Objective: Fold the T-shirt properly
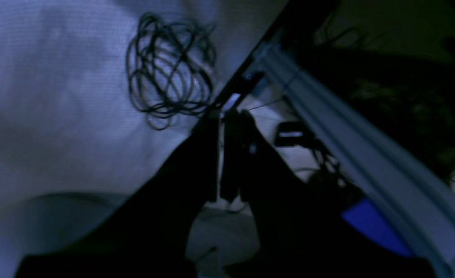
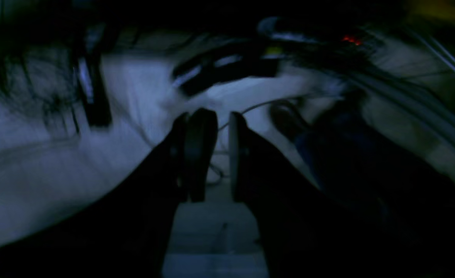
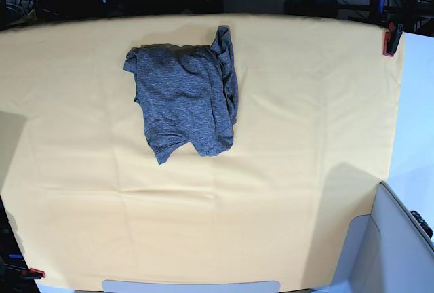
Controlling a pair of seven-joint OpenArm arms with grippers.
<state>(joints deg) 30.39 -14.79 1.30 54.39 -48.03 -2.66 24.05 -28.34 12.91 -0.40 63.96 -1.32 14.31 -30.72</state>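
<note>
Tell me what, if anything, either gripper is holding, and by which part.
Nothing is held: the left gripper and right gripper are both empty, and the grey T-shirt lies on the yellow cloth.

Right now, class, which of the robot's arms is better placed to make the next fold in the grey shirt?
Probably the left. The grey shirt lies somewhat toward that arm's side of the yellow cloth. Neither claw shows in the base view, so actual reach can't be confirmed.

Bare yellow cloth (image 3: 271, 218) gives passage along the near edge and right side, while the bunched grey T-shirt (image 3: 183, 100) blocks the far edge's left-centre stretch
</note>
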